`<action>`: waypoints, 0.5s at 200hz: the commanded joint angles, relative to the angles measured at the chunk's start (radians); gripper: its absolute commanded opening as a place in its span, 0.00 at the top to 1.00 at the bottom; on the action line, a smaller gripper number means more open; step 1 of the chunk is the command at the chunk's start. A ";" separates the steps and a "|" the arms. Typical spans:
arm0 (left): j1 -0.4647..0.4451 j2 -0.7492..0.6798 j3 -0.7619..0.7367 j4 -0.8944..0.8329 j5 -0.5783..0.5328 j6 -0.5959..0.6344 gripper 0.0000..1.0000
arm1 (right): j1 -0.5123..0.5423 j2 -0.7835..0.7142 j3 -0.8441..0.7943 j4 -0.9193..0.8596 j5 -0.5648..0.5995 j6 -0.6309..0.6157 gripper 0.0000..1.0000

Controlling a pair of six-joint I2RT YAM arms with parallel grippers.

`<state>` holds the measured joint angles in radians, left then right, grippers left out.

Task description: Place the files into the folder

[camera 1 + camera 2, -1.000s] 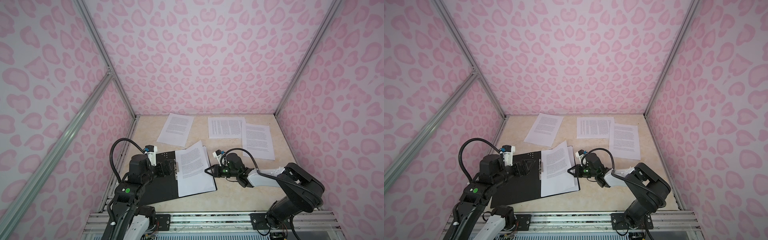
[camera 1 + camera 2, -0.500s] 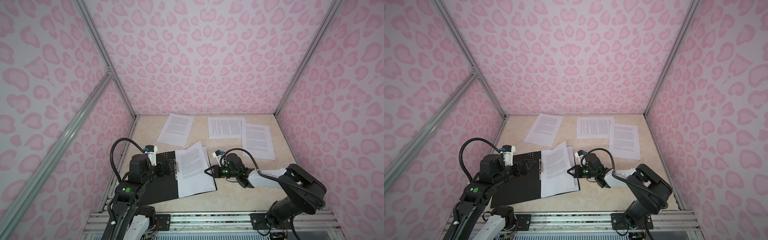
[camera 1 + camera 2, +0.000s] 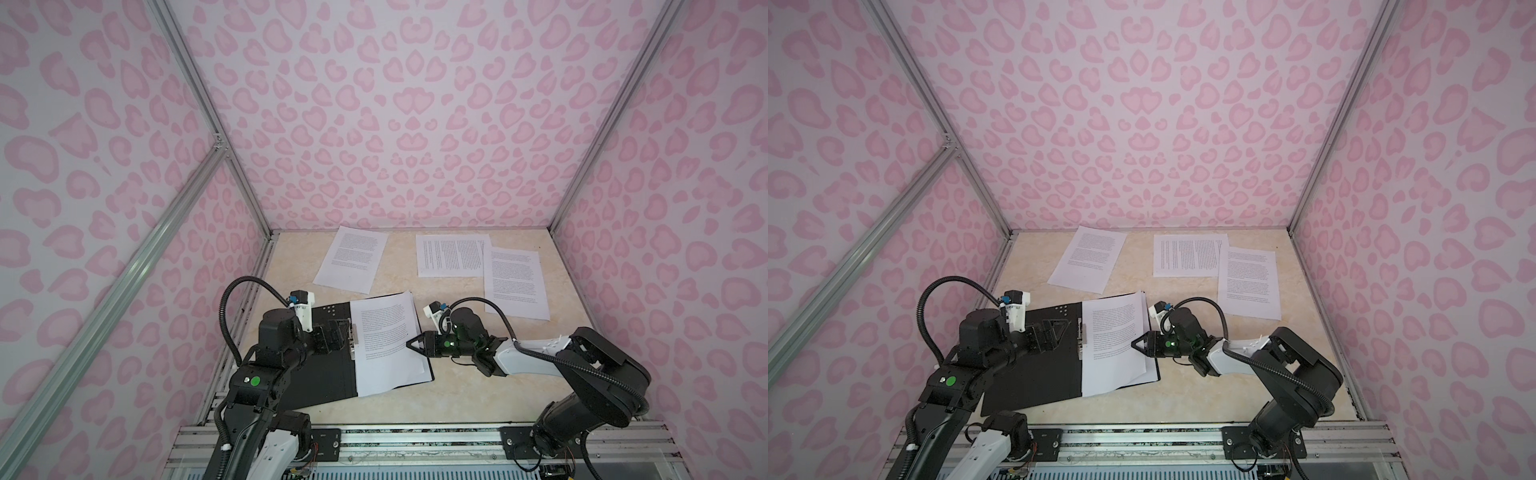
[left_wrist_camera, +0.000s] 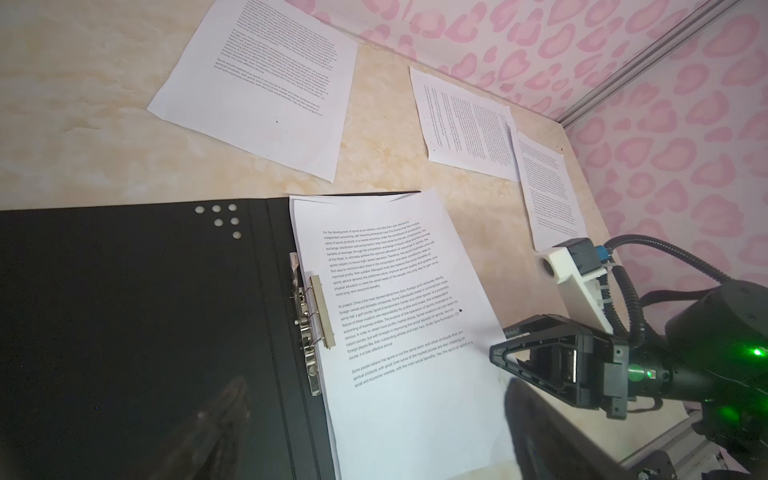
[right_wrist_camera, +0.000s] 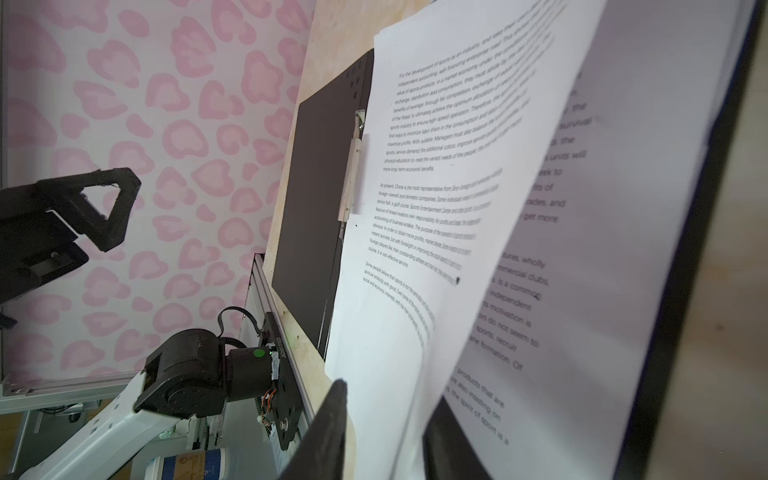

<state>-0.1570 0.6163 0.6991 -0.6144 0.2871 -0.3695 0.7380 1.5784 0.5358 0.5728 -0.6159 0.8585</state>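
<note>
The folder [image 3: 328,378] lies open and black side up at the front left, its metal clip [image 4: 311,316] along the spine. A stack of files [image 3: 386,345] rests on its right half. Three more files [image 3: 353,259] [image 3: 453,254] [image 3: 515,282] lie loose at the back. My right gripper [image 3: 409,343] is at the right edge of the top sheet [image 5: 436,208]. Its fingers stand apart, with that edge loose between them. My left gripper [image 3: 332,336] hovers wide open over the folder's left half beside the clip, holding nothing.
Pink patterned walls close the table on three sides. An aluminium rail [image 3: 415,440] runs along the front edge, carrying both arm bases. The beige tabletop [image 3: 457,395] shows right of the folder. A blue and white container [image 5: 191,461] sits below the table.
My right gripper's jaws have parted around the top sheet's edge, which they were shut on before. Both arms stay in about the same places.
</note>
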 commanded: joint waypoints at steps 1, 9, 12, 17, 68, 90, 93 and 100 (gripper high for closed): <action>0.001 -0.003 0.005 -0.003 -0.005 0.001 0.03 | 0.001 0.003 0.007 -0.016 0.019 -0.019 0.63; 0.001 -0.004 0.007 -0.002 -0.005 0.001 0.03 | 0.001 0.003 0.007 -0.017 0.021 -0.021 0.62; 0.001 -0.004 0.004 -0.002 -0.005 0.001 0.03 | 0.001 0.001 0.007 -0.018 0.022 -0.021 0.61; 0.001 -0.006 0.004 -0.003 -0.005 0.001 0.03 | 0.001 0.001 0.007 -0.020 0.023 -0.022 0.60; 0.001 -0.022 0.007 -0.004 -0.003 0.002 0.03 | 0.001 0.010 0.012 -0.034 0.040 -0.037 0.03; -0.001 -0.053 0.001 0.008 0.010 0.001 0.03 | 0.000 0.010 0.019 -0.065 0.056 -0.054 0.03; 0.000 -0.057 -0.001 0.013 0.011 0.000 0.03 | 0.000 0.007 0.020 -0.068 0.054 -0.057 0.03; 0.000 -0.058 -0.005 0.019 0.013 -0.002 0.03 | -0.001 -0.005 0.017 -0.074 0.054 -0.064 0.03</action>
<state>-0.1570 0.5735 0.6991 -0.6147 0.2878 -0.3695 0.7376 1.5848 0.5503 0.5228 -0.5793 0.8272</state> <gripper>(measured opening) 0.972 0.973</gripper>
